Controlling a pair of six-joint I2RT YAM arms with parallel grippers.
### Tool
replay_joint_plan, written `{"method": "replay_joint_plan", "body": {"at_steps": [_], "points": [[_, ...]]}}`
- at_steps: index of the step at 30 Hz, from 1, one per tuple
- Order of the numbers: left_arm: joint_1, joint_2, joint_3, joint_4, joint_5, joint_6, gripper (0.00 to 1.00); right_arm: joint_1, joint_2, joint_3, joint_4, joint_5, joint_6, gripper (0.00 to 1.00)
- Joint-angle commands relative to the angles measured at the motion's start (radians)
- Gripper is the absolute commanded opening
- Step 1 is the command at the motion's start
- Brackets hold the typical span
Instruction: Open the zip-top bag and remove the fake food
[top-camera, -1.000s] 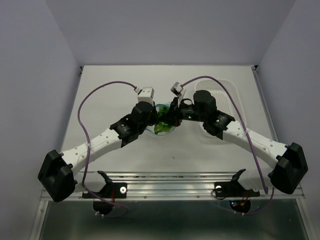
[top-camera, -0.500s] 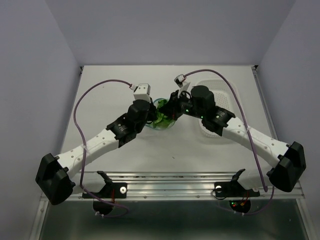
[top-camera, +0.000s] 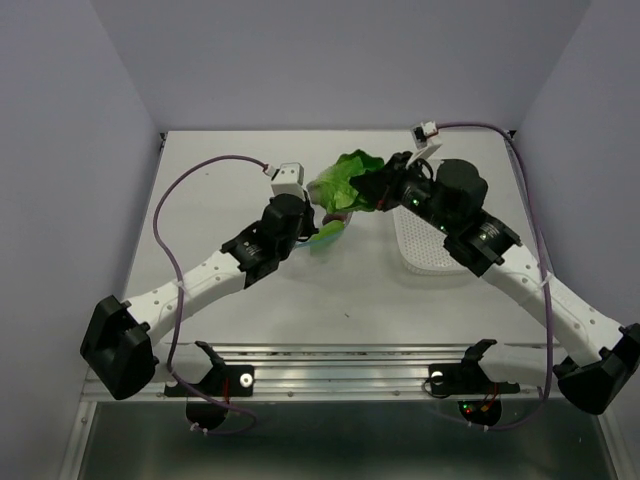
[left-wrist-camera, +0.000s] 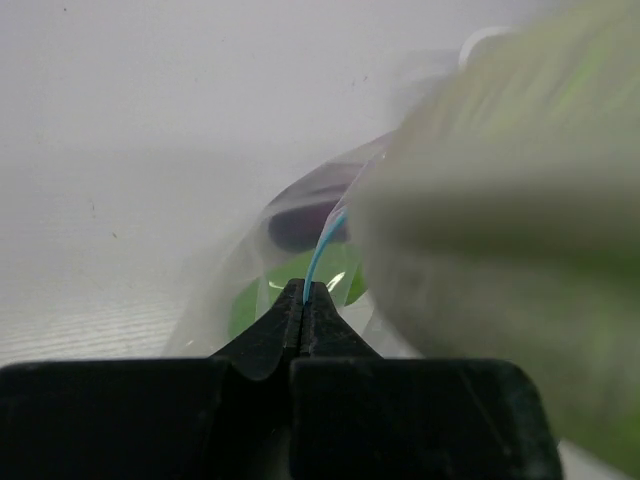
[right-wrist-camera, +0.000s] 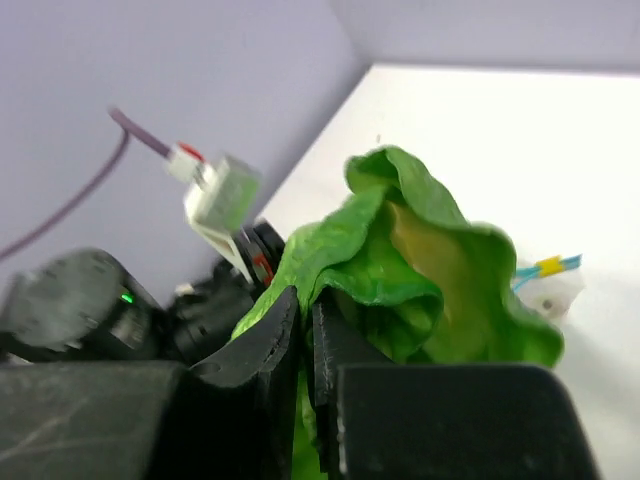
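Observation:
My right gripper (top-camera: 378, 188) is shut on a leaf of the light-green cabbage piece (top-camera: 346, 182) and holds it in the air above the table. In the right wrist view the cabbage (right-wrist-camera: 420, 270) fills the middle, pinched at my right gripper (right-wrist-camera: 306, 305). My left gripper (top-camera: 318, 224) is shut on the blue zip strip of the clear zip-top bag (top-camera: 328, 233). In the left wrist view the zip strip (left-wrist-camera: 322, 250) runs up from my left gripper (left-wrist-camera: 301, 292). The dark purple piece (left-wrist-camera: 305, 222) lies inside the bag. The blurred cabbage (left-wrist-camera: 520, 200) hangs at the right.
A white perforated basket (top-camera: 425, 245) lies at the back right under my right arm. Purple cables loop over both arms. The table's metal rail (top-camera: 340, 362) runs along the near edge.
My right gripper has lifted up and to the right, pulling the green cabbage piece out of the bag. My left gripper stays shut on the bag's zip edge, nearly still.

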Motion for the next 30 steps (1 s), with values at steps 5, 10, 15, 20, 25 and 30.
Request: {"method": "replay_joint_plan", "body": {"at_steps": [5, 10, 15, 20, 25, 30], "points": [[0.018, 0.014, 0.008, -0.01, -0.003, 0.001, 0.0, -0.065, -0.033, 0.117, 0.052, 0.066, 0.001, 0.01], [0.024, -0.014, 0.014, -0.022, -0.015, 0.002, 0.0, -0.142, -0.013, 0.168, -0.039, 0.21, -0.066, 0.01], [0.027, -0.032, 0.049, -0.041, -0.038, 0.027, 0.0, -0.272, 0.002, 0.154, -0.082, 0.236, -0.077, 0.01], [0.05, -0.02, 0.127, -0.059, -0.095, 0.065, 0.0, -0.43, 0.077, 0.109, -0.08, 0.166, -0.059, 0.01], [0.086, 0.009, 0.192, -0.076, -0.171, 0.136, 0.0, -0.527, 0.183, 0.102, -0.08, 0.153, -0.07, 0.01], [0.137, 0.012, 0.229, -0.076, -0.19, 0.248, 0.0, -0.59, 0.283, 0.079, -0.024, 0.028, -0.057, 0.01]]}}
